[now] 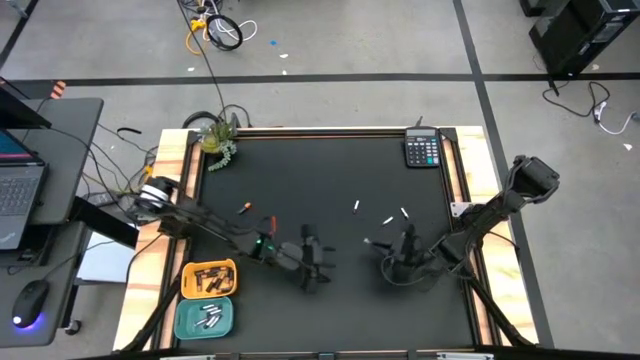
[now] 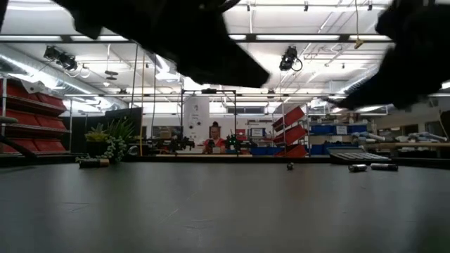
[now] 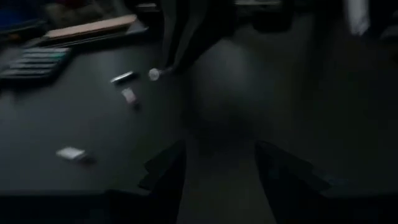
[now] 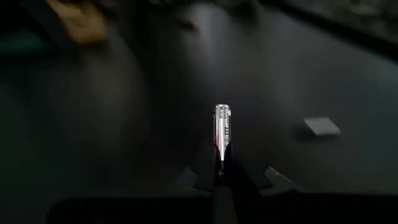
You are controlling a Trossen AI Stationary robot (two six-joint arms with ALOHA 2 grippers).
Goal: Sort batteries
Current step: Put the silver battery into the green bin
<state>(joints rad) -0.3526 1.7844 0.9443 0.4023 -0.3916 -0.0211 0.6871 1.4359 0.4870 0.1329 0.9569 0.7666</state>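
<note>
Black tabletop, right gripper (image 4: 221, 177) well below the calculator (image 1: 423, 150), jaws clamped on a silvery battery (image 4: 222, 127), left gripper (image 1: 318, 268) beside it, jaws apart, apparently empty, loose batteries (image 1: 388, 220) between calculator and grippers

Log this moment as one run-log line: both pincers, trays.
right pincer: shut on silvery battery | left pincer: open, empty, mid-table | orange tray, teal tray: hold batteries

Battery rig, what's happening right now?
Mid-sort. The right hand is shut on a silvery battery, low over the mat. The left hand hangs open nearby, holding nothing. A few loose batteries are scattered on the mat. The orange tray and teal tray already hold some.
</note>
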